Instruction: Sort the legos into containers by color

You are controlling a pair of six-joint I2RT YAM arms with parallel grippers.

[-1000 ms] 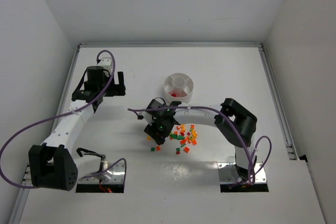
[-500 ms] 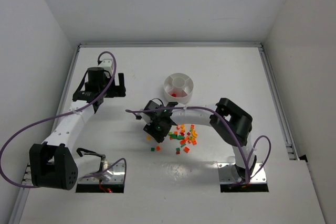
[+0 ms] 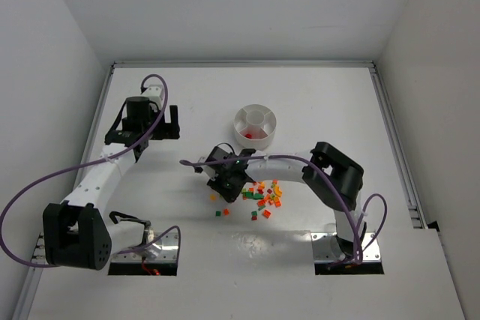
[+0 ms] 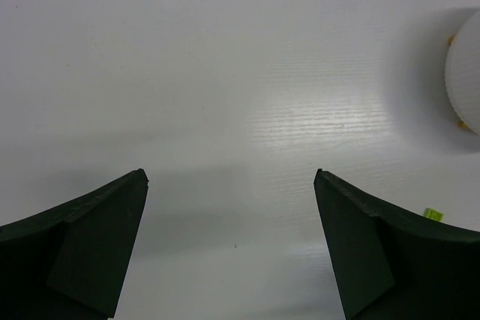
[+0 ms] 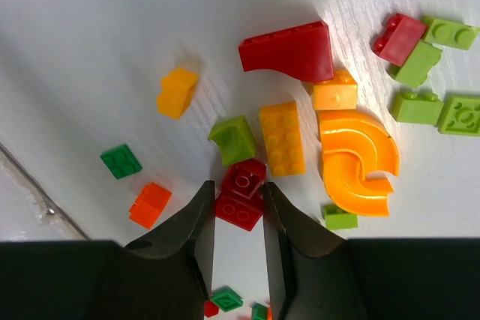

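Note:
The legos [image 3: 262,194] lie scattered on the white table in front of the white dish [image 3: 238,119], whose wedge containers hold a red piece [image 3: 250,136]. My right gripper [image 3: 227,189] is down at the left edge of the pile. In the right wrist view its jaws [image 5: 237,185] press both sides of a red lego [image 5: 241,198], with a light green wedge [image 5: 232,139] and a yellow brick [image 5: 282,139] just ahead. My left gripper [image 3: 172,121] hangs open over bare table, far left of the dish; its jaws [image 4: 231,177] hold nothing.
Around the held piece lie an orange curved piece [image 5: 356,159], a dark red arch [image 5: 289,50], an orange brick [image 5: 149,204], a green plate [image 5: 121,161] and light green bricks [image 5: 420,106]. The dish rim [image 4: 466,73] shows at the left wrist view's right edge.
The right gripper has narrowed its jaws onto the red lego and shifted slightly toward the pile's left edge. The left arm has not moved.

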